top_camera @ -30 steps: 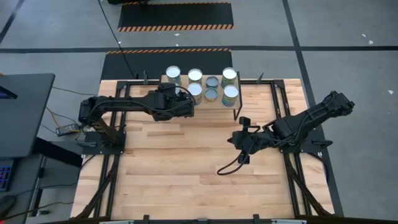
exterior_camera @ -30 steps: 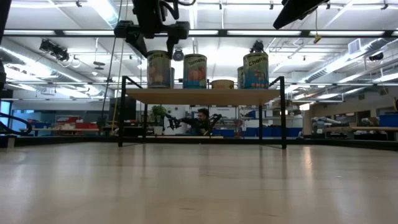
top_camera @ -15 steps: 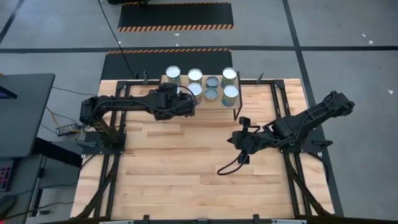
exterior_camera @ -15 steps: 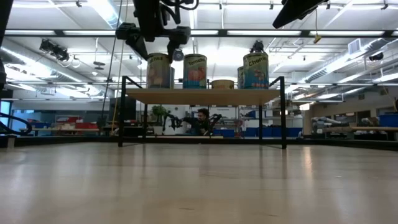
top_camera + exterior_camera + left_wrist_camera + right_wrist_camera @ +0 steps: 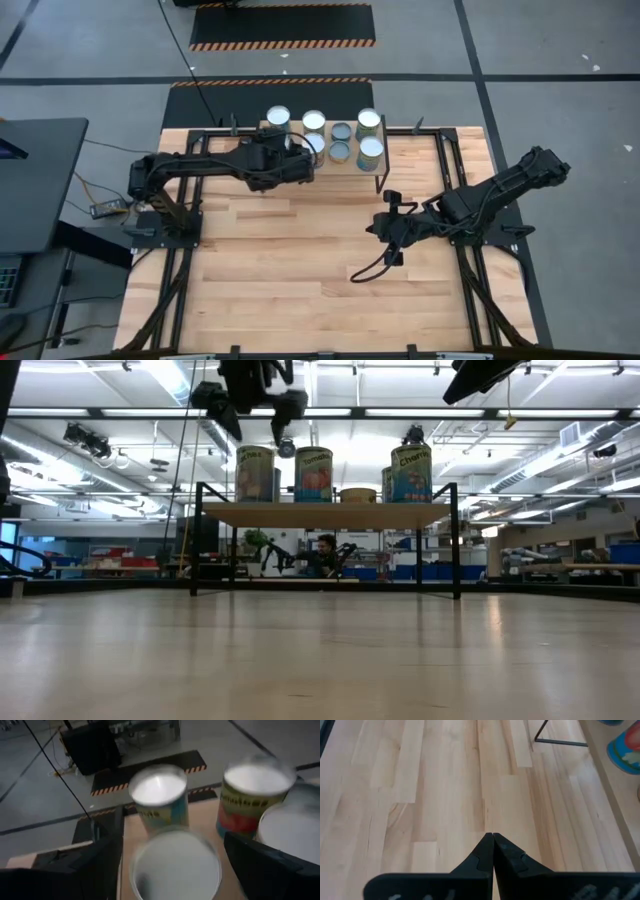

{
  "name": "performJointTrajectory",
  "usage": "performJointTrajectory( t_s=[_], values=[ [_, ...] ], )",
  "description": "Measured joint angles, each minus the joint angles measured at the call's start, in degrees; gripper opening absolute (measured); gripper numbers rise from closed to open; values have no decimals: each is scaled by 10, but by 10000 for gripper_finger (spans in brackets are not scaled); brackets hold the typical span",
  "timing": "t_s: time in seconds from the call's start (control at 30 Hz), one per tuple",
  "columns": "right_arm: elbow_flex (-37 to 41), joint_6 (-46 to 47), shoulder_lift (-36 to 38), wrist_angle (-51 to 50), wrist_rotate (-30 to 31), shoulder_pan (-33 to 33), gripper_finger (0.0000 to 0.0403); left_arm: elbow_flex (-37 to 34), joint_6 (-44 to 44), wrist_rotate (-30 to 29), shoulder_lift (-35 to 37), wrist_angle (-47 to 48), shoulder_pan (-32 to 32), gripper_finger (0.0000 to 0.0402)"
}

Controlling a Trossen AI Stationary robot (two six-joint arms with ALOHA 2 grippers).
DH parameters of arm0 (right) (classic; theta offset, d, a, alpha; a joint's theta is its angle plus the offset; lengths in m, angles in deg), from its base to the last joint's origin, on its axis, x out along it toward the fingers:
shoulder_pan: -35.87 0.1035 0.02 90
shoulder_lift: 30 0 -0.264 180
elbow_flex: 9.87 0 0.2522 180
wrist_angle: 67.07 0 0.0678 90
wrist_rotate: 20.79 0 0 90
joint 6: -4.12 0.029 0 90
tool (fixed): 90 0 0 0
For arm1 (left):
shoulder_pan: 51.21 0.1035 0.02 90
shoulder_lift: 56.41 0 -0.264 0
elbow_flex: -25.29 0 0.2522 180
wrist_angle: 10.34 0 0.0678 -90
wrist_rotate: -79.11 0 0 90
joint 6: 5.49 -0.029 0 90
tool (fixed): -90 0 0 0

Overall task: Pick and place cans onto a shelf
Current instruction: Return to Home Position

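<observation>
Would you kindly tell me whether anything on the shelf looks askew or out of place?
Nothing stands out: the cans stand upright on the shelf; left pincer open above them, right pincer shut over the table.

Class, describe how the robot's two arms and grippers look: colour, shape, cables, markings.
The left arm and right arm are dark, slim, jointed. The left gripper has two broad black fingers; the right gripper has two black fingers tapering to a point, with pale unreadable marks behind. A black cable loops beside it.
</observation>
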Motion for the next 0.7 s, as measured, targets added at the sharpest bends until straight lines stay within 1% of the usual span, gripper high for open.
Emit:
performJointTrajectory(
  t_s=[0.1,0.2,0.3,0.37,0.43,0.5,0.57,0.63,0.7],
  values=[
    [0,-1,0,0,0,-5,9,44,-15,-11,3,30,-3,355],
    [0,-1,0,4,0,-20,9,94,-53,-16,5,70,-17,352],
    [0,-30,0,25,0,-39,9,112,-127,-37,19,53,-38,344],
    [0,-65,0,59,0,-53,9,112,-177,-37,38,29,-45,332],
    [0,-107,0,97,-3,-66,9,108,-210,-13,64,11,-43,314],
    [0,-152,0,137,-23,-81,9,98,-249,7,88,-9,-42,290],
    [0,-185,0,178,-48,-96,9,68,-308,40,121,-44,-42,264],
    [0,-207,2,210,-73,-108,9,20,-374,95,157,-111,-43,234],
    [2,-231,6,231,-99,-112,9,-51,-439,171,205,-200,-40,204]
  ],
)
